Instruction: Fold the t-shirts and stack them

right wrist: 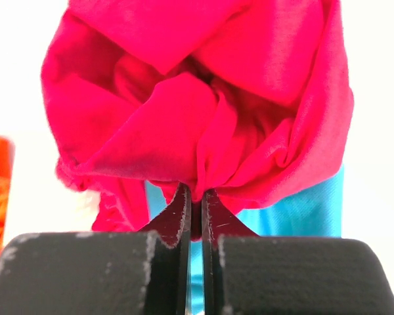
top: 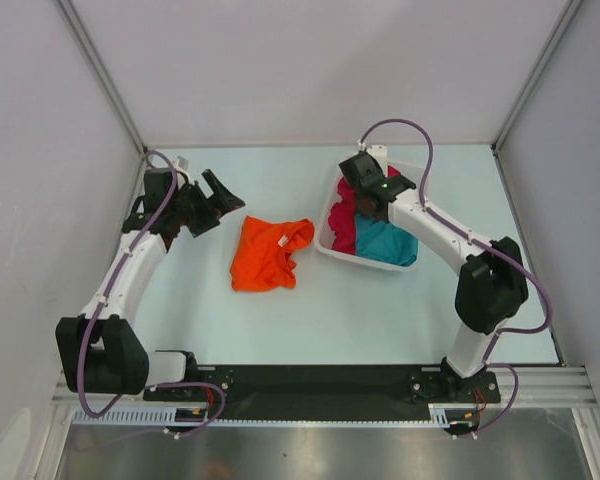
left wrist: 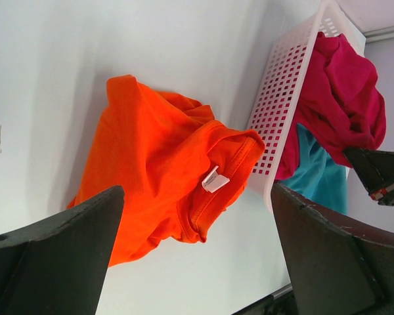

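The orange t-shirt (top: 268, 254) lies crumpled on the table left of the white lattice basket (top: 332, 250); it also shows in the left wrist view (left wrist: 151, 164). The crimson t-shirt (top: 344, 222) and the teal t-shirt (top: 388, 243) lie in the basket. My right gripper (right wrist: 197, 197) is shut on a bunched fold of the crimson t-shirt (right wrist: 197, 111), with teal cloth (right wrist: 302, 213) below it. My left gripper (top: 208, 203) is open and empty, up and to the left of the orange shirt.
The basket (left wrist: 285, 92) stands at the back right of the table, close to the orange shirt. White walls with metal posts close in the table at the left, back and right. A black rail (top: 320, 378) runs along the near edge.
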Robot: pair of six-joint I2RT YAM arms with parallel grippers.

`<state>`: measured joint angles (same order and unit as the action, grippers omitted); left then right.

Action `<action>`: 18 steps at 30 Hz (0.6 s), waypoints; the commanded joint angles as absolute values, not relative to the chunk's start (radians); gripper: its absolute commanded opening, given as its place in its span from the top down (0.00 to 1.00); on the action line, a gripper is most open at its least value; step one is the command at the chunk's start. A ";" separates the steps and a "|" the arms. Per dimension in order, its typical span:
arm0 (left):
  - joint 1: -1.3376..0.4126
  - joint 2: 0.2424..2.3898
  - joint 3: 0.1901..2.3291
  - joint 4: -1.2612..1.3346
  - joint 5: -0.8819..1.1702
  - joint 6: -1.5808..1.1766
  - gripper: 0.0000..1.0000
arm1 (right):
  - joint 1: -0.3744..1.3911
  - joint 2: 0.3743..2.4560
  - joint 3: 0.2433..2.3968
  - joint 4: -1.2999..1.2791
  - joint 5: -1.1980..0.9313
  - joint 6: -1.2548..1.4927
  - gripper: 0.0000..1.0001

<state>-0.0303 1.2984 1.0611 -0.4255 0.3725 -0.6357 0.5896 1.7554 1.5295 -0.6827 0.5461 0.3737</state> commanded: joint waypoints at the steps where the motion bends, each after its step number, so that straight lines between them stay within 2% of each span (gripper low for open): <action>1: -0.020 1.247 1.052 -0.390 0.391 -0.629 0.00 | 0.534 1.804 1.561 -0.673 0.528 0.377 1.00; 6: -0.020 1.246 1.055 -0.396 0.393 -0.624 0.00 | 0.505 1.943 1.701 -0.724 0.459 0.354 0.98; 7: -0.020 1.246 1.055 -0.397 0.396 -0.623 0.00 | 0.506 1.960 1.735 -0.739 0.456 0.348 0.90; 8: -0.020 1.247 1.055 -0.397 0.397 -0.623 0.00 | 0.511 1.976 1.764 -0.752 0.454 0.342 0.73; 11: -0.018 1.249 1.055 -0.399 0.400 -0.620 0.01 | 0.538 1.991 1.857 -0.782 0.498 0.330 0.61; 18: -0.018 1.250 1.057 -0.403 0.413 -0.612 0.00 | 0.618 1.979 2.068 -0.824 0.580 0.272 0.61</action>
